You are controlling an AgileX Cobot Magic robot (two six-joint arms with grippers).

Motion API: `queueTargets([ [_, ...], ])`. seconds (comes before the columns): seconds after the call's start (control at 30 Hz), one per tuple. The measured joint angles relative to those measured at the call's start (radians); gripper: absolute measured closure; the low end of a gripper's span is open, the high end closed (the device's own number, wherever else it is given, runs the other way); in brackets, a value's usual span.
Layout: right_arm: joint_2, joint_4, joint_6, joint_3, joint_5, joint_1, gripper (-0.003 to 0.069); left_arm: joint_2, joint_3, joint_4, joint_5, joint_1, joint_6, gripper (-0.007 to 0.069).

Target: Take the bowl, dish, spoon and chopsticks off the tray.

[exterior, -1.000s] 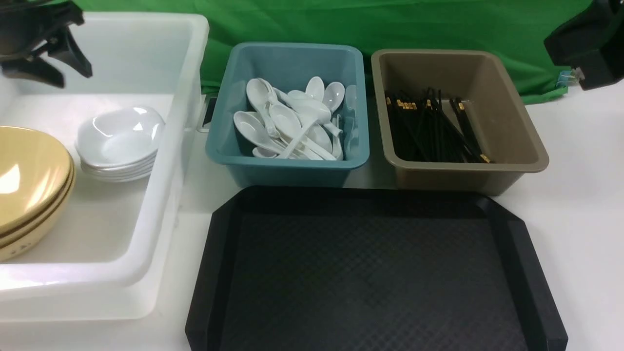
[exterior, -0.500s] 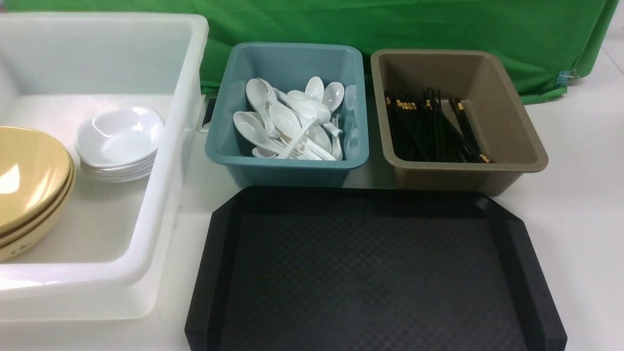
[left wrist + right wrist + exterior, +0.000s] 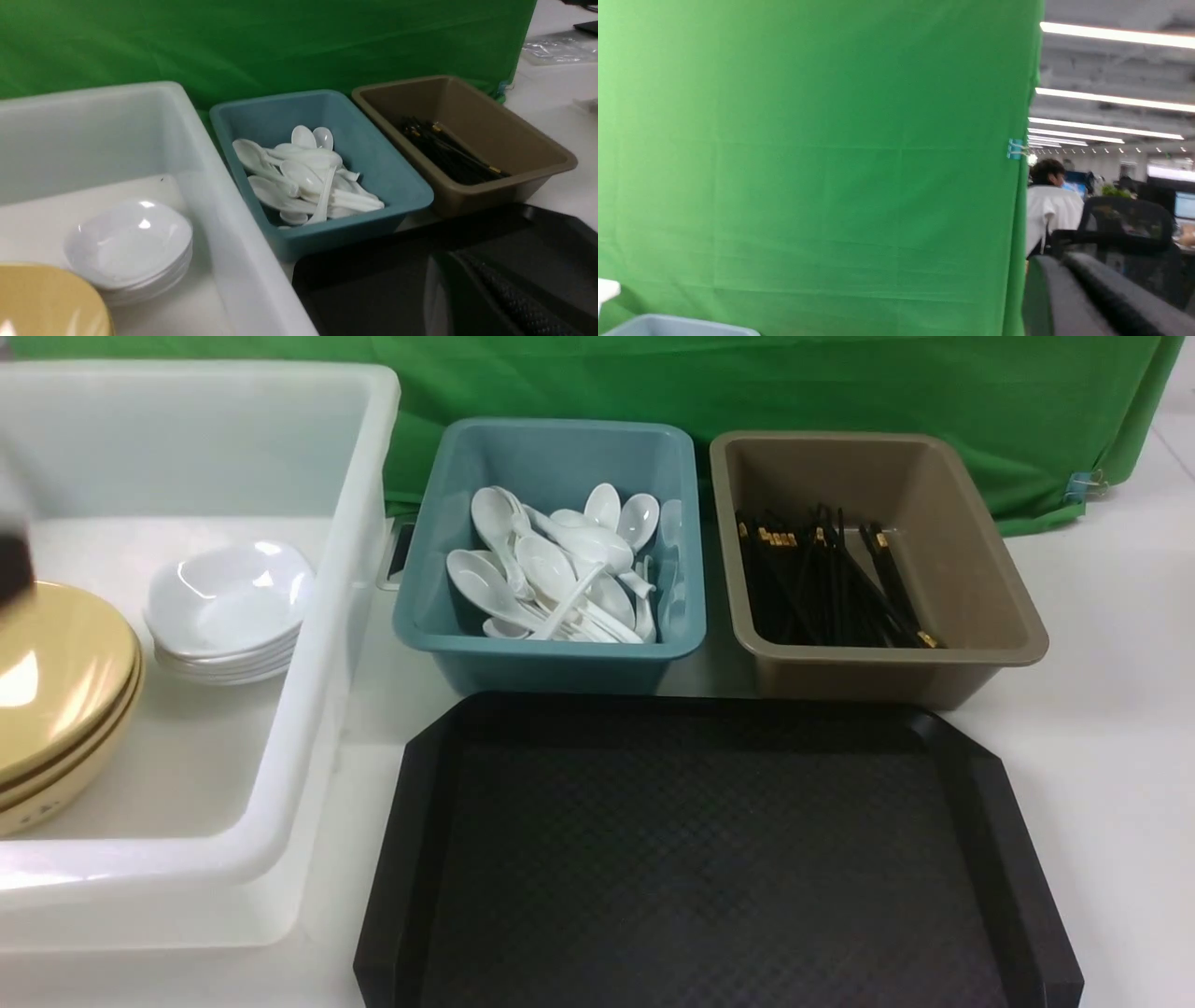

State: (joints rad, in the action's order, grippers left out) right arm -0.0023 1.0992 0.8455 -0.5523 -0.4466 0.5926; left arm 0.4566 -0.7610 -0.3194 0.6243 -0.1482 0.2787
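Left of the teal bin, the white tub holds stacked yellow bowls and white dishes. Spoons lie heaped inside the teal bin, handles mostly toward the tray. In the brown bin chopsticks run front-to-back, gold ends mostly rearward. Both tools pressed together, left tool, right tool.

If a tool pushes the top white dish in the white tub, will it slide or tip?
The top white dish looks glossy, so it would probably slide easily. It sits nested on a stack of similar dishes, so a sideways push may shift it off them or tilt it. It looks shallow and wide, so a full tip-over seems unlikely.
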Motion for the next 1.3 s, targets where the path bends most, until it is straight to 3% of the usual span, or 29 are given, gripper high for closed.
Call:
queueTargets([
  [0.3,0.013,-0.004,0.028,0.019,0.001,0.0,0.0597,-0.242,0.307,-0.016,-0.031,0.0,-0.002,0.0629],
  [1.1,0.013,-0.004,0.028,0.019,-0.043,0.0,0.0543,-0.252,0.319,-0.025,-0.046,0.0,0.002,0.0627],
  [1.3,0.013,-0.004,0.028,0.019,-0.043,0.0,0.0534,-0.252,0.341,0.116,-0.158,0.005,-0.017,0.0624],
])
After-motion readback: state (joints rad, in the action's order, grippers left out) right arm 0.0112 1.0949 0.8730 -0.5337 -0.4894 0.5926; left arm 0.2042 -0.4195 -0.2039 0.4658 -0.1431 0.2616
